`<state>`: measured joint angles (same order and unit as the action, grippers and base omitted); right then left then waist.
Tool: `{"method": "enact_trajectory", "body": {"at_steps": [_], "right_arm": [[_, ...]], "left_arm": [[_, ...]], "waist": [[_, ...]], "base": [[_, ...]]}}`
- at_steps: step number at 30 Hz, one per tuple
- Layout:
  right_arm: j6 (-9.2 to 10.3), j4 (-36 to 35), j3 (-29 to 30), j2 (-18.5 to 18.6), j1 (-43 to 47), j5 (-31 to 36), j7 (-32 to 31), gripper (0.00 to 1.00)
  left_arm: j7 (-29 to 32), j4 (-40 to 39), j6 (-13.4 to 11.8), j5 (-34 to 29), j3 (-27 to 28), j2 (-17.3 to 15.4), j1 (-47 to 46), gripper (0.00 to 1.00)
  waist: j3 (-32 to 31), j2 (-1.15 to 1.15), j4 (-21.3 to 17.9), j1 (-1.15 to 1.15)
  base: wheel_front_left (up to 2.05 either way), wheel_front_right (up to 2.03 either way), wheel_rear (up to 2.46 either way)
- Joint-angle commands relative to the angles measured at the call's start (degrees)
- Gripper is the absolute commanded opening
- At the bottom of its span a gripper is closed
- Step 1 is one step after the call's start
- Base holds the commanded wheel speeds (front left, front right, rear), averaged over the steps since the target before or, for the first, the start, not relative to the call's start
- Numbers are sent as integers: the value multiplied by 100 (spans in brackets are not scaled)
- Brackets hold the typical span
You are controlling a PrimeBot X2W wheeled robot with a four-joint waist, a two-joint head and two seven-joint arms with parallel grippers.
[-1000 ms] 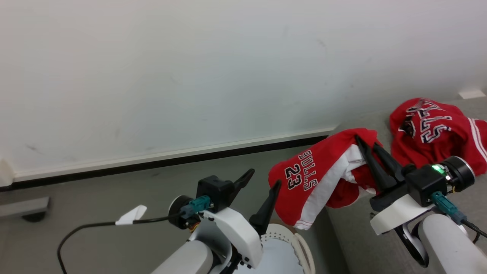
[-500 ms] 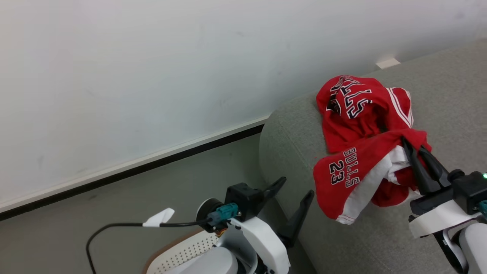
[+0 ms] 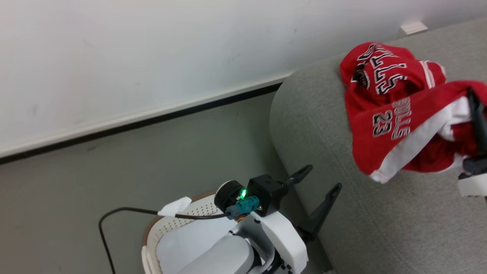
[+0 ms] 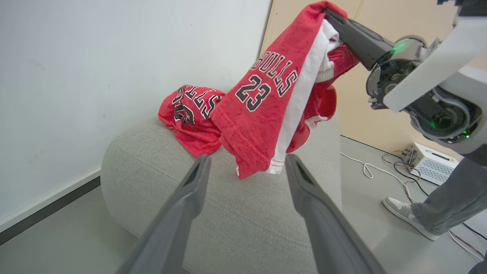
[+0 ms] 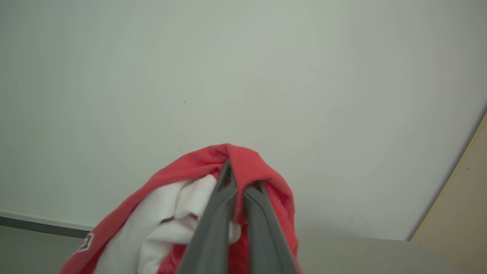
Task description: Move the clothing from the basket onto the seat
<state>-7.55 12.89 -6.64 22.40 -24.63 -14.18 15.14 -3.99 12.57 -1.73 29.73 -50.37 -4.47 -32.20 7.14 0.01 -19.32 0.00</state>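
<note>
My right gripper (image 3: 473,101) is shut on a red garment (image 3: 395,140) printed "BULLS 23" with a white hem. The garment hangs just above the rounded arm of the grey sofa (image 3: 380,220). The left wrist view shows that gripper (image 4: 331,15) pinching the garment (image 4: 258,110) at its top. A second red jersey (image 3: 384,72) lies crumpled on the sofa arm behind it. My left gripper (image 3: 324,177) is open and holds nothing, close to the sofa's side. The cream basket (image 3: 167,224) sits on the floor under my left arm, its inside mostly hidden.
A white wall with a dark baseboard (image 3: 152,118) runs behind the grey floor. To the sofa's far side, the left wrist view shows a person's leg (image 4: 449,207) and shoe (image 4: 399,207), a white box (image 4: 430,161) and loose cables (image 4: 380,173).
The head camera has turned, shifting the whole picture. My right gripper has carried the "23" garment from beside the sofa's edge to over the sofa arm, close to the other jersey. The left gripper stays open.
</note>
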Motion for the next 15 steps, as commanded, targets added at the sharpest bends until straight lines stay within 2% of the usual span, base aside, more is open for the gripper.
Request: {"method": "enact_trajectory", "body": {"at_steps": [1, 6, 9, 15], "right_arm": [[13, -14, 87, 100, -273, -83, -2, 0], [13, 124, 547, 568, -1329, -387, -128, 0], [13, 306, 861, 1067, -2064, -480, -320, 0], [13, 1317, 1591, 1688, -3255, -534, -551, 0]], "left_arm": [[-51, -17, 25, -71, 14, -12, -139, 100], [-261, -31, 101, -158, 41, 11, -435, 100], [-328, 1, 115, -211, 64, 1, -586, 100], [-488, 65, 168, -294, 119, -72, -848, 100]], "waist": [[564, -1, 405, 0], [1238, -1, 832, 0], [1575, -1, 1045, 0], [1994, -1, 1312, 0]], "base": [[0, 0, 0], [0, 0, 0], [0, 0, 0], [0, 0, 0]]}}
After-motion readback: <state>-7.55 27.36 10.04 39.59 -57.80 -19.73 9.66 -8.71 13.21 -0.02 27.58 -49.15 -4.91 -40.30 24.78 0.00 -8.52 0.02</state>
